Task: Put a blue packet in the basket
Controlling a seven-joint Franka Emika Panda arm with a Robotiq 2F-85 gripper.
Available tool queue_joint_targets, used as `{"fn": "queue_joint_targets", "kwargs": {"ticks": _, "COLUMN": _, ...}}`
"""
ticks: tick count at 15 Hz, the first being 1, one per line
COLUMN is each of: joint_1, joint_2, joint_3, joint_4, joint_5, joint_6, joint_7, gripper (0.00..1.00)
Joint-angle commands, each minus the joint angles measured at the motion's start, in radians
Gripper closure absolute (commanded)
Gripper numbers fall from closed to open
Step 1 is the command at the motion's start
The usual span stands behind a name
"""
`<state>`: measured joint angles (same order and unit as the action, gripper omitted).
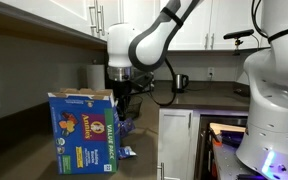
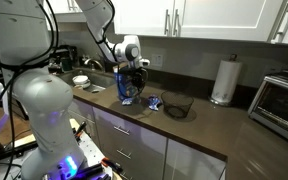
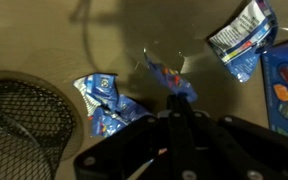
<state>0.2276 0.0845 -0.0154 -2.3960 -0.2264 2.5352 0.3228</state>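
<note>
Clamping the pincer (image 3: pixel 176 108) shut on a blue packet (image 3: pixel 169 78) above the dark countertop (image 3: pixel 104 35), with the mesh basket (image 3: pixel 24 125) to the pincer's left in the wrist view and a blue cardboard box (image 3: pixel 284 90) to its right. Hanging below white kitchen cabinets (image 1: pixel 219 25), with a paper towel roll (image 2: pixel 222 82) farther along.

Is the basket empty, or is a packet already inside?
Empty, as far as it shows. In the wrist view the basket has bare mesh; a blue packet lies beside it on the counter. Part of the basket is cropped.
</note>
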Motion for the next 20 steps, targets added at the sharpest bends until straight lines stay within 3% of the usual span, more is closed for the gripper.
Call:
{"fn": "queue_joint_targets", "kwargs": {"ticks": 1, "joint_1": -0.074, "joint_2": -0.134, "joint_3": 0.016, "joint_4": -0.033, "joint_5": -0.001, "joint_6": -0.085, "joint_7": -0.027, "gripper": 0.97}}
{"fn": "queue_joint_targets", "kwargs": {"ticks": 6, "joint_1": -0.151, "joint_2": -0.212, "joint_3": 0.019, "joint_4": -0.033, "joint_5": 0.005, "joint_6": -0.109, "joint_7": -0.023, "gripper": 0.97}}
{"fn": "queue_joint_targets", "kwargs": {"ticks": 7, "joint_1": -0.158, "joint_2": -0.215, "joint_3": 0.022, "joint_4": -0.036, "joint_5": 0.016, "joint_6": -0.103, "joint_7": -0.025, "gripper": 0.71}}
{"fn": "queue_joint_targets", "kwargs": {"ticks": 8, "joint_1": -0.16, "joint_2": -0.213, "joint_3": 0.025, "joint_4": -0.041, "joint_5": 0.032, "joint_6": -0.099, "joint_7": -0.029, "gripper": 0.71}}
{"fn": "queue_joint_targets", "kwargs": {"ticks": 17, "joint_1": -0.112, "joint_2": -0.177, "joint_3": 0.09, "joint_4": -0.125, "joint_5": 0.315, "joint_6": -0.11, "joint_7": -0.091, "gripper": 0.14}}
{"fn": "queue_joint_targets", "kwargs": {"ticks": 19, "joint_1": -0.11, "joint_2": -0.161, "joint_3": 0.105, "joint_4": -0.15, "joint_5": 0.315, "joint_6": -0.093, "joint_7": -0.078, "gripper": 0.02}}
{"fn": "queue_joint_targets", "kwargs": {"ticks": 20, "joint_1": -0.113, "joint_2": -0.145, "joint_3": 0.112, "joint_4": -0.163, "joint_5": 0.281, "joint_6": -0.08, "joint_7": -0.052, "gripper": 0.01}}
